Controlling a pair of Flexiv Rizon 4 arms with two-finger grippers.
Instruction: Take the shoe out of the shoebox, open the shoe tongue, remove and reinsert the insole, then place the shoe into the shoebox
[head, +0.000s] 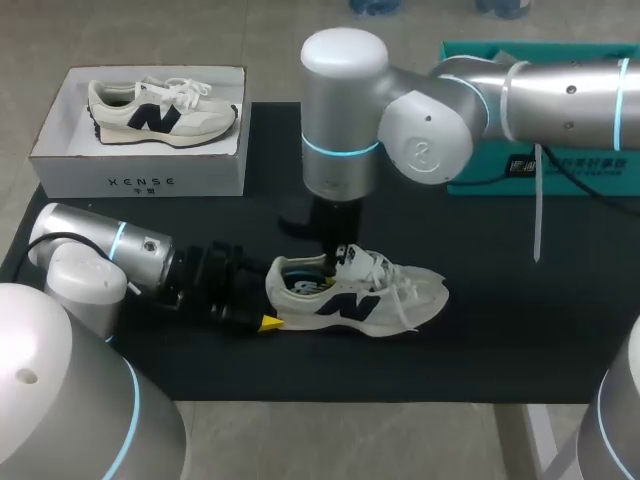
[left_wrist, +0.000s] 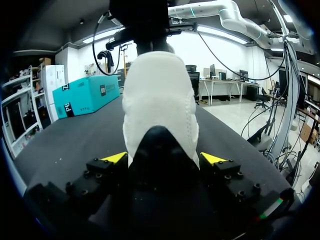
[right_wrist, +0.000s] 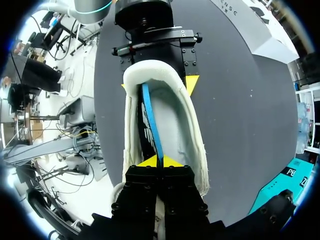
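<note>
The shoe (head: 362, 296) sits on the table (head: 500, 340) with its soft heel clamped by the left gripper (left_wrist: 163, 159), while the right gripper (right_wrist: 161, 161), pinched shut inside the opening, holds the insole (right_wrist: 150, 120), which looks light, floppy and best gripped by its edge.

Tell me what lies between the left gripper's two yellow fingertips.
The heel of the shoe. The left wrist view shows the left gripper with one fingertip touching each side of it.
</note>
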